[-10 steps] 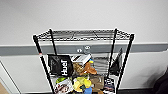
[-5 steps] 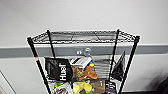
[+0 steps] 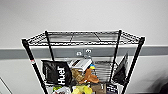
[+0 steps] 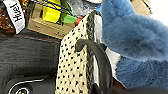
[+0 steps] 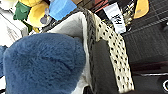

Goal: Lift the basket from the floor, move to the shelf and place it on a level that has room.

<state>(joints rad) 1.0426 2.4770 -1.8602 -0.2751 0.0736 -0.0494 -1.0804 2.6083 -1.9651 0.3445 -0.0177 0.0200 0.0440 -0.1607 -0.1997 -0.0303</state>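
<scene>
A plain white wall [image 3: 82, 15] fills the upper half of the head view. A grey horizontal band [image 3: 15, 53] crosses it at mid-height, carrying two small pale sockets [image 3: 83, 52] near the centre, with paler wall below.

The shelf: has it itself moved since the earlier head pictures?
No. The shelf sits lower in the picture, but the grey wall band behind it has shifted down with it, so the camera moved, not the shelf.
</scene>
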